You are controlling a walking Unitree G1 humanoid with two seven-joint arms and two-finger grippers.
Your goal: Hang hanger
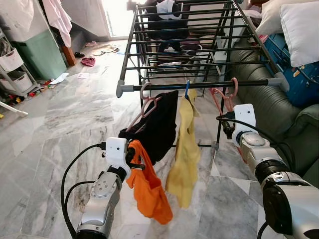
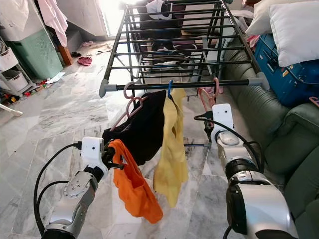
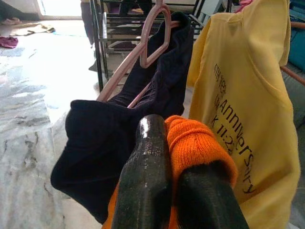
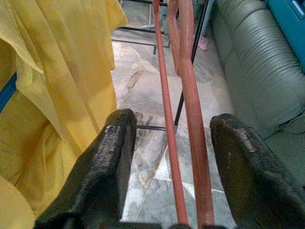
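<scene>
The yellow shirt (image 3: 248, 109) hanging on the drying rack's front rail (image 1: 199, 85) carries dark print, of which "Anniversary" and some digits can be partly read. The left claw (image 3: 171, 191) is raised in front of the rack, its fingers closed on an orange garment (image 1: 147, 191) that droops below it, beside a black garment (image 1: 157, 124) on a pink hanger (image 1: 147, 102). The right claw (image 4: 171, 167) reaches forward with fingers spread apart around the thin arms of a second pink hanger (image 1: 227, 94) hooked on the rail.
</scene>
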